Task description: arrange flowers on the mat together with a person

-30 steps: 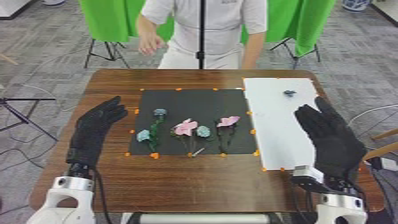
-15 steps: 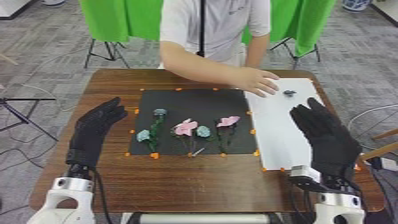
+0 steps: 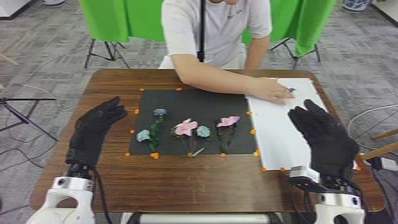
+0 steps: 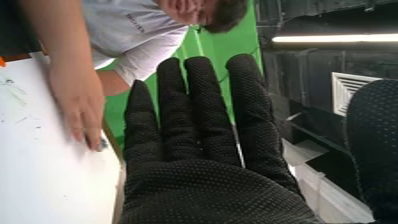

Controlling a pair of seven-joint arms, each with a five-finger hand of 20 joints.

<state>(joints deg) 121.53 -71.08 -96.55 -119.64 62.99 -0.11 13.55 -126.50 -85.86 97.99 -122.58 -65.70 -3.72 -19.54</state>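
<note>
From where I'm standing, the small blue flower (image 3: 291,90) is on the white sheet (image 3: 282,130), close to the desk's (image 3: 191,185) far right corner, and the person's hand (image 3: 269,90) is right at it, fingers down. Seen from the robot's right hand (image 3: 329,142), that bloom lies past the fingertips, toward the far edge and a touch to the left. That hand is open, fingers pointing forward, nothing in it. The left hand (image 3: 91,131), over by the left edge, is open and empty too, and much farther off. The person's is nearest of all, so I'd guess the next pick is theirs.

Which way the little flower points I can't tell; the fingers partly cover it, and I can make out no stem or long axis. On the black mat (image 3: 195,100), the pink flower (image 3: 228,121) nearest the sheet has its head to the far edge, its stem running toward the near one. Matching that line would probably suit the newcomer, which looks easily crushed in a pinch.
</note>
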